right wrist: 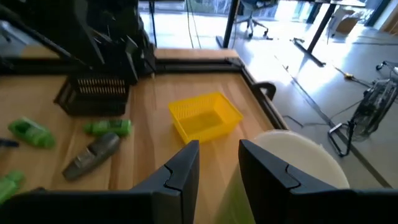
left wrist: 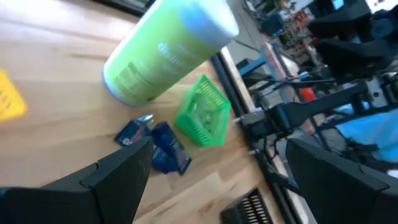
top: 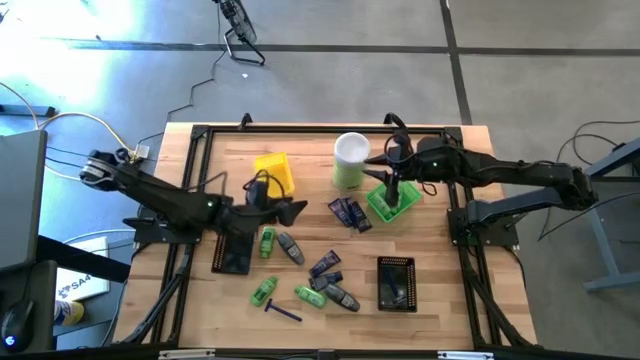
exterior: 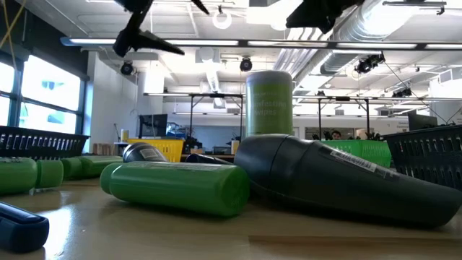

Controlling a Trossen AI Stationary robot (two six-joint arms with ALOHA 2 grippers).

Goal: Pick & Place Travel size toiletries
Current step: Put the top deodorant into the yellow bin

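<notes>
Your left claw [top: 300,210] hangs released above the tabletop [top: 440,300], beside the yellow tray [top: 276,170]. Your right claw [top: 394,190] sits over the green tray [top: 392,205], its grip I cannot tell.

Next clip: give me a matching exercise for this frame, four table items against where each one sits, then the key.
Items:
1. yellow mesh tray
2. green mesh tray
3. tall pale-green canister with white lid
4. thin purple razor

Places:
A. standing upright between the two coloured trays
B. under the right gripper
C. lying near the table's front edge, beside a bright green mini bottle
D. back of the table, behind the left gripper

Pairs: 1-D, 2-B, 3-A, 4-C
</notes>
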